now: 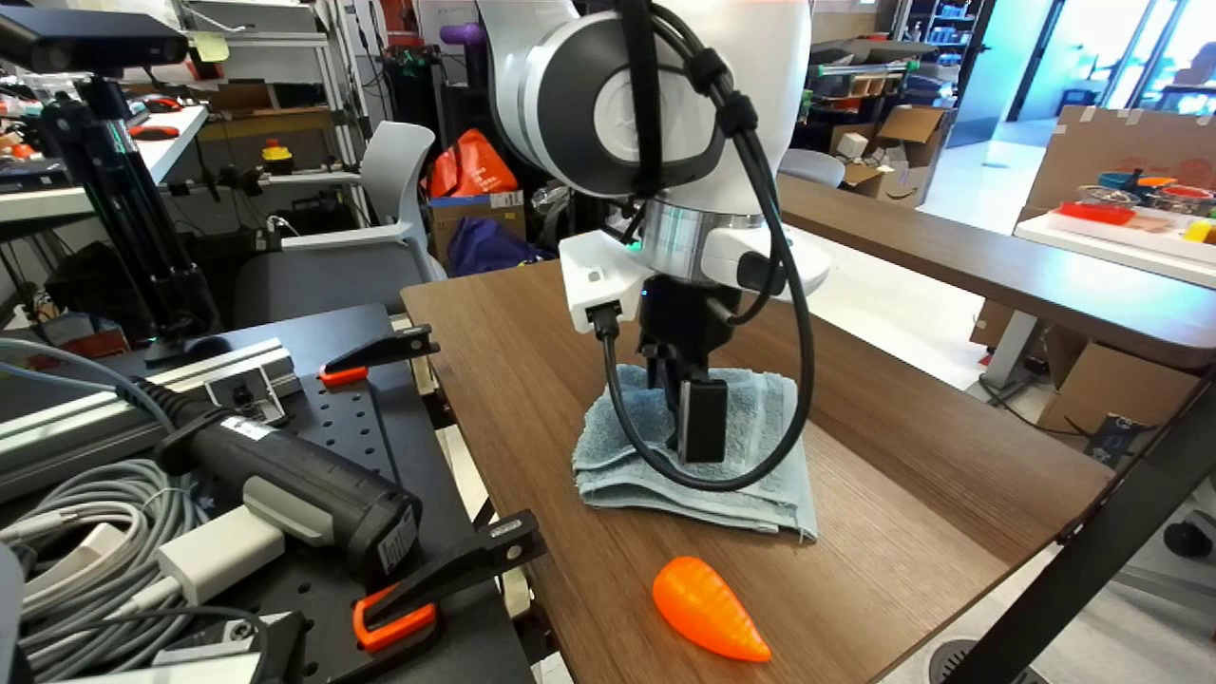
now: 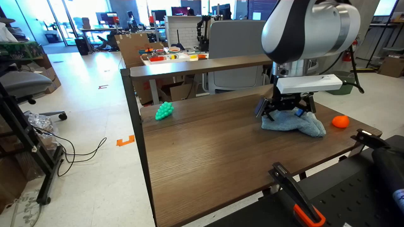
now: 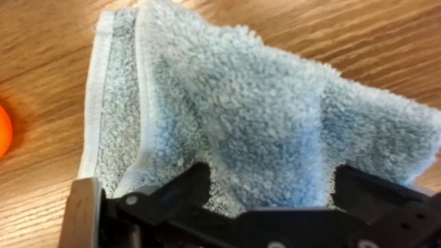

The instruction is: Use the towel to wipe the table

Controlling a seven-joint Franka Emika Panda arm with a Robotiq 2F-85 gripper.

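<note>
The towel, a pale blue-grey rumpled folded cloth, lies on the table in both exterior views (image 1: 750, 418) (image 2: 284, 124) and fills most of the wrist view (image 3: 248, 113). The dark brown wood-grain table (image 1: 532, 380) also shows in an exterior view (image 2: 205, 151) and the wrist view (image 3: 48, 55). My gripper (image 2: 285, 116) points down over the towel, its fingertips at the cloth. In the wrist view (image 3: 272, 182) the two fingers stand well apart, with a raised fold of towel between them. The gripper partly hides the towel in an exterior view (image 1: 679, 442).
An orange carrot-like toy (image 1: 711, 610) lies near the towel, also in an exterior view (image 2: 340, 121) and at the wrist view's left edge (image 3: 4, 131). A green grape-like toy (image 2: 164, 111) lies at the table's far end. Clamps (image 1: 456, 579) (image 2: 293, 192) grip the edge by the black bench (image 1: 342, 446).
</note>
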